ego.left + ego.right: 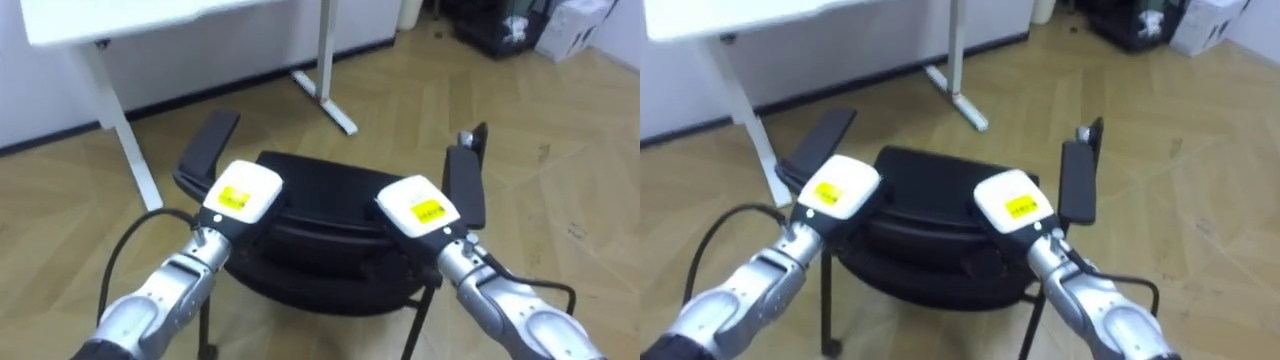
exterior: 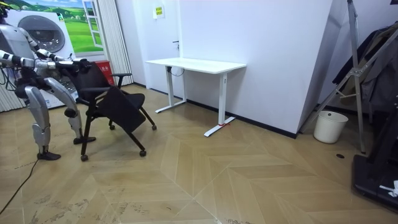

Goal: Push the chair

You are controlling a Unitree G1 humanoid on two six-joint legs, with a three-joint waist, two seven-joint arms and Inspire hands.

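Room: pale herringbone wood floor (image 1: 560, 200), with a white desk (image 2: 196, 64) standing against a white wall (image 2: 273, 56).
Robot: it stands at the room view's left, upright, both arms held out forward at chest height towards the chair.
Chair: the black chair (image 1: 320, 200) is on the floor directly in front of the robot, between it and the desk and well apart from the desk's legs.
Chair's facing: its backrest is towards the robot, its seat and two armrests towards the desk.
Left armrest: the left armrest (image 1: 210, 145) sticks out just beyond the left hand.
Right armrest: the right armrest (image 1: 463, 185) lies just beside the right hand, on its outer side.
Left hand: the left hand (image 1: 240, 195) rests on the top edge of the backrest, towards its left end, touching it.
Right hand: the right hand (image 1: 418, 205) rests on the same edge, towards its right end, touching it.
Grip: only the backs of both hands show, and the fingers are hidden over the backrest, so I cannot tell whether they clasp it or lie flat.
Background: a white pail (image 2: 329, 126) stands by the wall at the room view's right, far from the chair.
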